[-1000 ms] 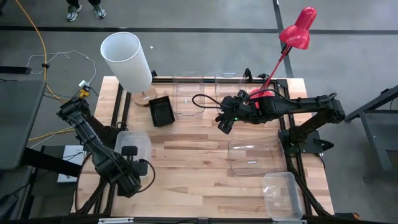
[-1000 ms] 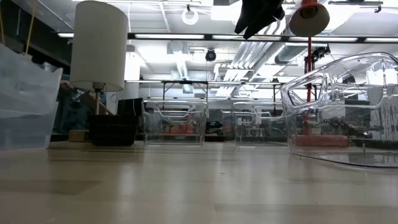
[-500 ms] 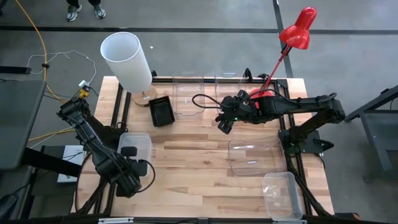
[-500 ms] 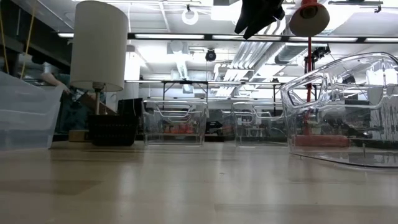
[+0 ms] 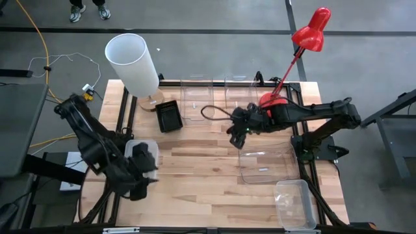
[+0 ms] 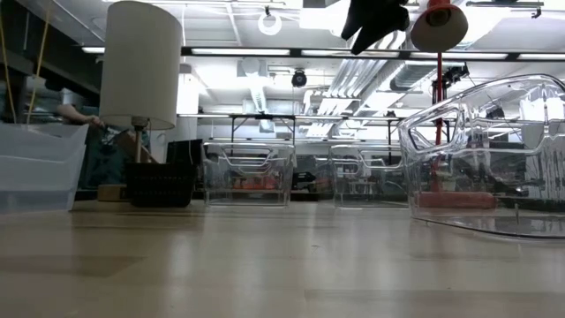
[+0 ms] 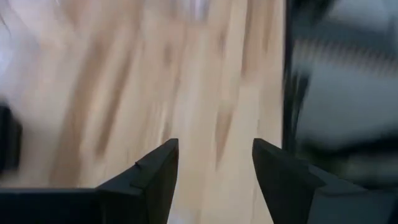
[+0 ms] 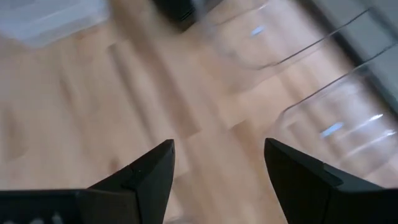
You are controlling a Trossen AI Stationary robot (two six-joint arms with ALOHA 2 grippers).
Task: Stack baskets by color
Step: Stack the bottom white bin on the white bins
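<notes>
Hovering with fingers apart, left gripper (image 5: pixel 144 170) beside frosted basket (image 5: pixel 135 149); right gripper (image 5: pixel 235 134) wide.

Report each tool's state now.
Left tool: open, holding nothing.
Right tool: open, holding nothing.

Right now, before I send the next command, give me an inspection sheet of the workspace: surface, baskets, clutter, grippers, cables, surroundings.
Surface: light wooden slatted table, no spills seen.
Job's things: small black perforated basket near the far edge; frosted white basket at the left edge; large clear basket right of centre; another clear basket at the near right corner; two clear baskets along the far edge.
Clutter: tall white cylinder lampshade; red desk lamp.
Grippers: left gripper open, beside the frosted white basket; right gripper open, empty, over mid-table.
Cables: yellow cable on the floor.
Surroundings: a person's shoes beyond the table.
</notes>
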